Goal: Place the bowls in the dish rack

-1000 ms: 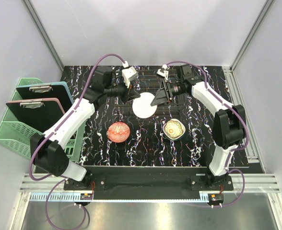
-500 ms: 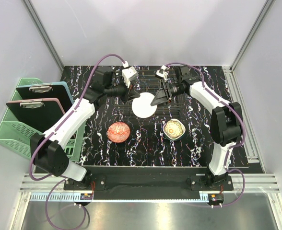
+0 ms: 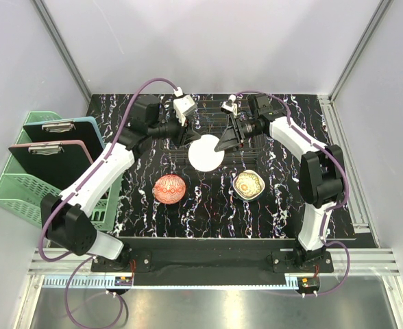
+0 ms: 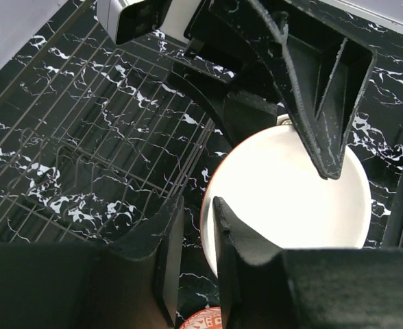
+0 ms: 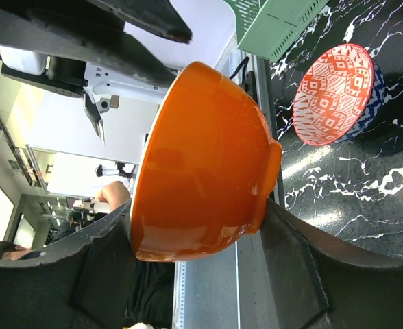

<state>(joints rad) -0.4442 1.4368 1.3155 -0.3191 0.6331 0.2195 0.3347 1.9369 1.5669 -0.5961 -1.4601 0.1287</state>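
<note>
Top external view: a black marbled table (image 3: 284,212) fills the middle of the cell. A mint-green basket (image 3: 9,188) with two clipboards (image 3: 47,147) in it stands off the table's left edge. The dish rack (image 4: 85,151), a dark wire grid, lies at the far middle of the table, and both arms reach toward its near edge.

An orange bowl (image 3: 205,152) with a white inside is tipped up there, its inside facing the overhead camera. The right gripper (image 3: 223,142) holds this bowl, one finger across the white inside and the other against the base. The left gripper (image 4: 198,205) sits at the bowl's rim with only a narrow gap between its fingers; I cannot tell whether it touches the rim.

Nearer the arms, a red-patterned bowl (image 3: 169,188) and a cream bowl (image 3: 249,184) with yellow flowers inside rest on the table, well apart.
</note>
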